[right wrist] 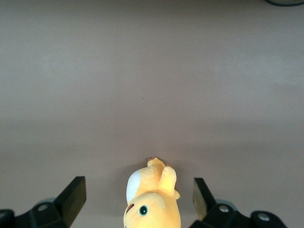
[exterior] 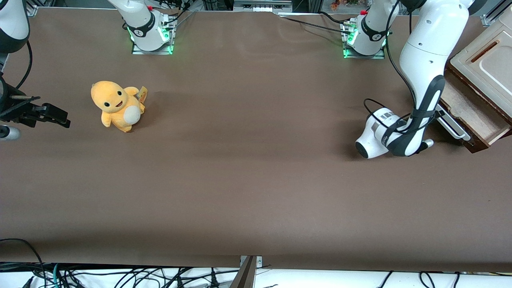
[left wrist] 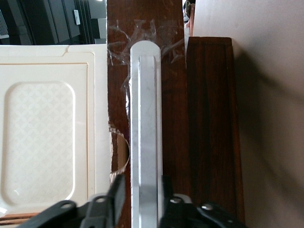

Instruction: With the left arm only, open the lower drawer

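Observation:
The lower drawer (exterior: 468,108) stands pulled out of the small cabinet at the working arm's end of the table, its pale bare-wood inside showing. The left arm (exterior: 424,68) reaches down to the drawer's front. Its gripper (left wrist: 141,183) is partly open around the silver-white bar handle (left wrist: 146,118), one black finger on each side of the bar. From the front, the handle (exterior: 454,128) juts out beside the arm's wrist and the fingers are hidden by it. Dark-brown drawer wood (left wrist: 209,118) lies next to the bar.
The cabinet's cream-white slotted top panel (exterior: 488,64) sits above the drawer. A yellow plush toy (exterior: 118,106) stands toward the parked arm's end. Two green-lit arm bases (exterior: 152,38) are at the table's edge farthest from the front camera.

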You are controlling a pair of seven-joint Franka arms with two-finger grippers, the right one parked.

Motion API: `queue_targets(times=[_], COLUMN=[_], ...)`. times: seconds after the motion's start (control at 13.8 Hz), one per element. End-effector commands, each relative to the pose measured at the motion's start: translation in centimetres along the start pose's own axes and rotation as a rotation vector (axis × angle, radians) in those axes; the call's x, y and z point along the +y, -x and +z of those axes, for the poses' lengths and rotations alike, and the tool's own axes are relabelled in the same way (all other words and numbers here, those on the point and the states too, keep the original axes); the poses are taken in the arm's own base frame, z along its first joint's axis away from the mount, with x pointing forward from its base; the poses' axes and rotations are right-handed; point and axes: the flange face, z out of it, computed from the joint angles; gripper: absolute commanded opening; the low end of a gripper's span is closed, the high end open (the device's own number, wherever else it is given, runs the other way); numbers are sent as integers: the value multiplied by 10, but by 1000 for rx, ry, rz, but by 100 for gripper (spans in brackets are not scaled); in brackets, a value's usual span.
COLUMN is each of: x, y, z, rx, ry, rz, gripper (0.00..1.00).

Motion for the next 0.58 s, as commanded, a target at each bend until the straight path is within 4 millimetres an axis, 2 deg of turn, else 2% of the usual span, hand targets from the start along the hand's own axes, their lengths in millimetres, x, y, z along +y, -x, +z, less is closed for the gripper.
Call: queue_targets(times=[0.0,0.29,0.44,0.51], x=[-5,-13,-29,-43], y=[-1,-1,-5,-11], z=[-6,-11,-26,-33], rx=[-28,-35,-37,-56], ry=[0,20,74,116], rz=[12,4,28,56], gripper=[100,100,100,100])
